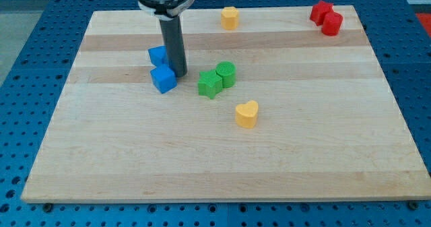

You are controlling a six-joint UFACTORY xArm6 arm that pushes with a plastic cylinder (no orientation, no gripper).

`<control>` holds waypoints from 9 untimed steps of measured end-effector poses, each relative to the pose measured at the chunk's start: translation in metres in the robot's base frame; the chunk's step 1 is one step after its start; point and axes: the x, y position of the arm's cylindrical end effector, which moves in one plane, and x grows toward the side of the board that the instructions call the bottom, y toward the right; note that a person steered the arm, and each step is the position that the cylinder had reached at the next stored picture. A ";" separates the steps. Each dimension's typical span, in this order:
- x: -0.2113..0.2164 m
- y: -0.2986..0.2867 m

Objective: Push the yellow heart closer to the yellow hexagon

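While the yellow heart (pixel 246 114) is seen low of centre, well below the yellow hexagon (pixel 230 17) at the frame's top, my tip (pixel 180 74) is placed upper left of it, beside the blue blocks (pixel 161 69); no gripper is fitted.

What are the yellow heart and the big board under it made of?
The yellow heart looks like matte plastic or painted wood: even colour, no grain showing. The board looks like pale wood: lengthwise grain and glued plank strips show.
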 end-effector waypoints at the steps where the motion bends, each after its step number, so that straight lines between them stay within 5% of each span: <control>1: 0.019 -0.002; 5: 0.126 0.054; 9: 0.090 0.131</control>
